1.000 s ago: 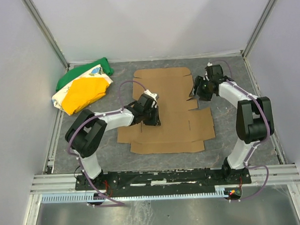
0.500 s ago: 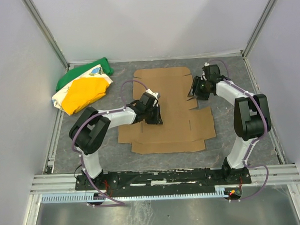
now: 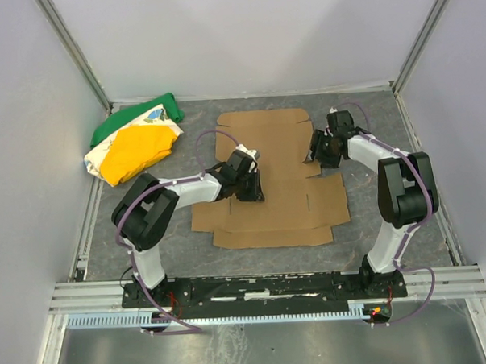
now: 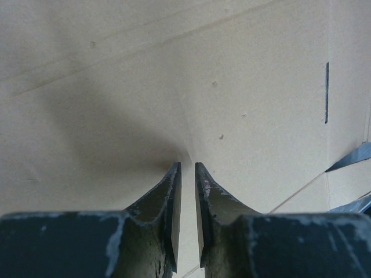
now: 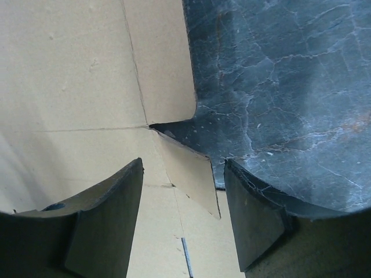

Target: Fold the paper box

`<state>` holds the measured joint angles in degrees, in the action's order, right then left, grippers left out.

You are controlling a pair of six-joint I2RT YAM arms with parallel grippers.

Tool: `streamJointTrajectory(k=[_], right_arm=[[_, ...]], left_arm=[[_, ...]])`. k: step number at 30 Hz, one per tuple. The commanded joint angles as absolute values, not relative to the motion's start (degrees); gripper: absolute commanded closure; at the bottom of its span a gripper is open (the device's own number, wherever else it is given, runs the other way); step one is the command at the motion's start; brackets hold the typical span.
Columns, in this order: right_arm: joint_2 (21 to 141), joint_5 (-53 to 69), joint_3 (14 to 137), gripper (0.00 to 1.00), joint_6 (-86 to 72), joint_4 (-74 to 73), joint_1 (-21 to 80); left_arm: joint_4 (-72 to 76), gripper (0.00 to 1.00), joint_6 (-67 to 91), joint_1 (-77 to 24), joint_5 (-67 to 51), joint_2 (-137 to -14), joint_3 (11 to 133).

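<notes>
Paper box [image 3: 267,177]: flat on bench, unfolded; left fingers [image 4: 186,168] nearly closed, empty, pressing; right fingers [image 5: 182,191] half-open, empty, now nearer side flap [image 5: 185,174].

My tabletop [image 3: 189,241] is dark grey, marbled, under even light. Plain white walls [image 3: 245,37] enclose three sides, with aluminium posts [image 3: 72,48] at the back corners. A metal rail [image 3: 264,287] runs along the near edge.

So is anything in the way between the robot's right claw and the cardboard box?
Nothing visible. The right gripper hangs open just over a small side flap of the paper box, with only air between them.
</notes>
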<state>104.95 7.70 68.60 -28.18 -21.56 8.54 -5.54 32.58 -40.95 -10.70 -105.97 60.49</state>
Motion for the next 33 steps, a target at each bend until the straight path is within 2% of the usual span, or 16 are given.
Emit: streamJointTrajectory(k=[1, 6, 10, 22, 33], right_arm=[[101.8, 11.6, 66.2, 0.33, -28.1, -16.4, 8.9], [103.3, 17.9, 66.1, 0.36, -28.8, -13.6, 8.9], [103.6, 18.0, 65.9, 0.45, -28.6, -13.1, 8.8], [103.8, 16.1, 66.5, 0.85, -27.2, -15.9, 9.3], [98.8, 4.9, 64.9, 0.87, -24.5, -20.9, 14.5]], left_arm=[[-5.7, 0.78, 35.0, -43.0, -11.5, -103.7, 61.9], [-4.9, 0.78, 36.2, -45.0, -13.1, -105.4, 62.4], [-3.3, 0.78, 37.5, -46.1, -14.2, -106.5, 62.4], [-0.2, 0.78, 41.7, -48.2, -16.4, -110.1, 64.5], [1.1, 0.77, 44.2, -48.2, -15.8, -114.4, 66.4]])
